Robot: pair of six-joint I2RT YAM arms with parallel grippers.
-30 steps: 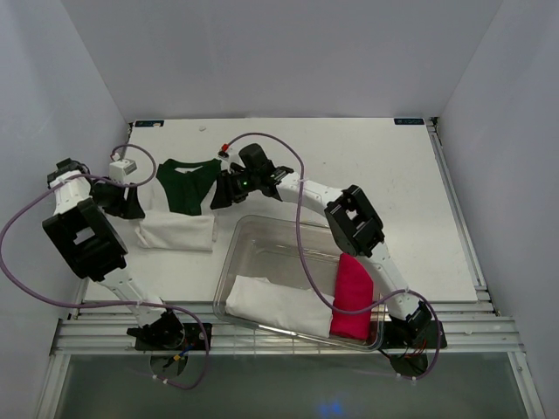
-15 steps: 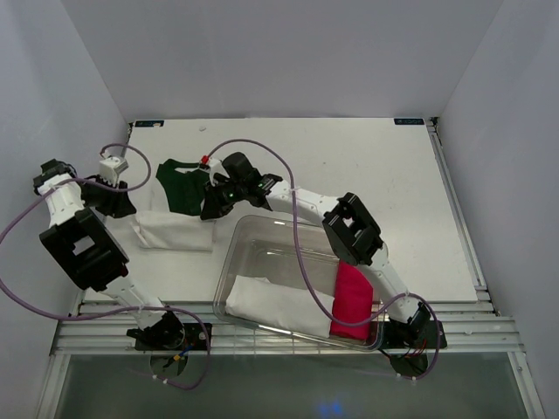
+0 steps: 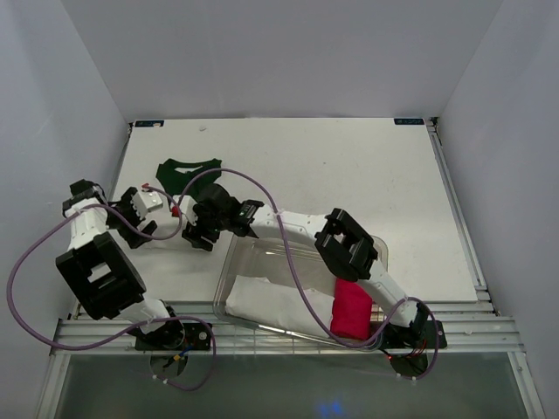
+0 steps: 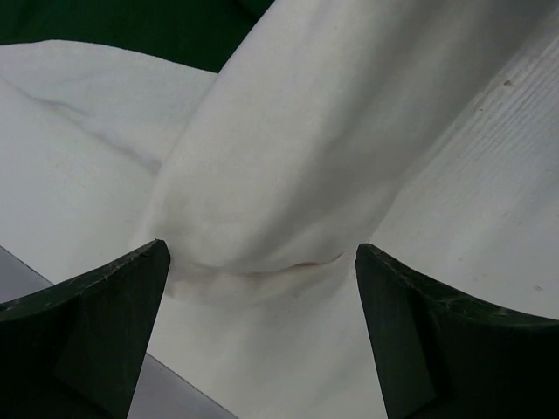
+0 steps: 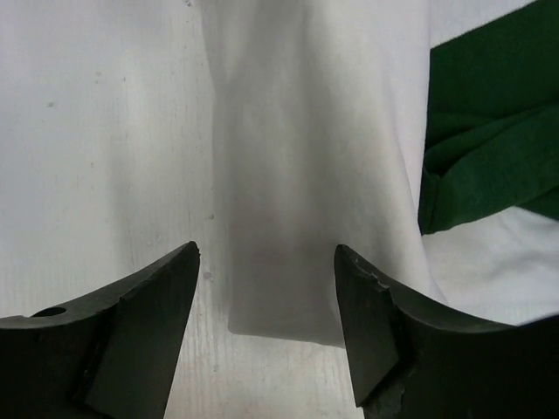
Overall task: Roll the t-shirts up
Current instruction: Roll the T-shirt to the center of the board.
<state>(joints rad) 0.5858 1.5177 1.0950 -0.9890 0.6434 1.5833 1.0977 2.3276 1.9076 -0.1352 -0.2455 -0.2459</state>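
Note:
The white t-shirt (image 3: 171, 234) lies on the table at the left, mostly hidden under both grippers. In the left wrist view it is a folded white hump (image 4: 288, 157), in the right wrist view a folded strip (image 5: 314, 175) with its end edge between the fingers. My left gripper (image 3: 150, 227) is open over its left end. My right gripper (image 3: 198, 234) is open over its right end. Neither is shut on the cloth. The dark green t-shirt (image 3: 187, 172) lies flat just beyond; it also shows in the left wrist view (image 4: 131, 26) and in the right wrist view (image 5: 493, 131).
A clear plastic bin (image 3: 262, 236) stands at the near middle, close to the right gripper. It holds a white cloth (image 3: 271, 305) and a bright pink bundle (image 3: 353, 310). The right arm reaches across over the bin. Grey walls close in the table on three sides.
Both grippers have moved toward the near edge, off the green t-shirt's side, and now sit over the white t-shirt. The green t-shirt lies less exposed.

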